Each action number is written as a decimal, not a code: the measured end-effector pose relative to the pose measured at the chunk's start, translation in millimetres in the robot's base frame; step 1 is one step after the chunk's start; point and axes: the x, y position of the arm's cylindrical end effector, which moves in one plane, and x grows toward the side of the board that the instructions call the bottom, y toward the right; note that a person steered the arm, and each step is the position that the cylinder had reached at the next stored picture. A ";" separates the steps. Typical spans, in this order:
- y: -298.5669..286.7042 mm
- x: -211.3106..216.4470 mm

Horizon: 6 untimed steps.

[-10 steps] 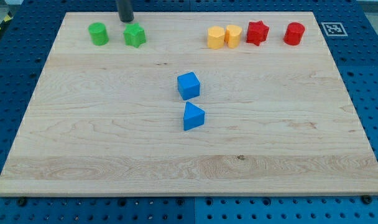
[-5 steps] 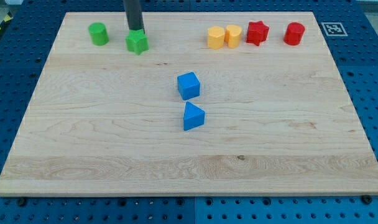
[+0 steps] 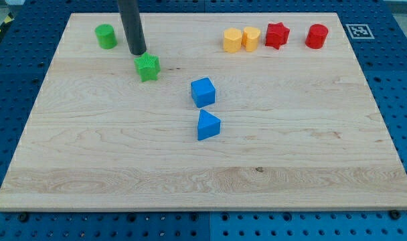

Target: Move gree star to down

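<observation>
The dark rod's tip (image 3: 138,52) sits just above the green star block (image 3: 148,67) on the wooden table (image 3: 90,167); no end effector here.

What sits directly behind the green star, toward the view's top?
My tip stands just above the green star, at its upper left edge, seemingly touching it. The rod hides a strip of board behind it. The green cylinder sits farther up and left, apart.
</observation>
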 end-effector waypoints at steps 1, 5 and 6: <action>2.7 12.6; 39.4 30.2; 38.6 56.8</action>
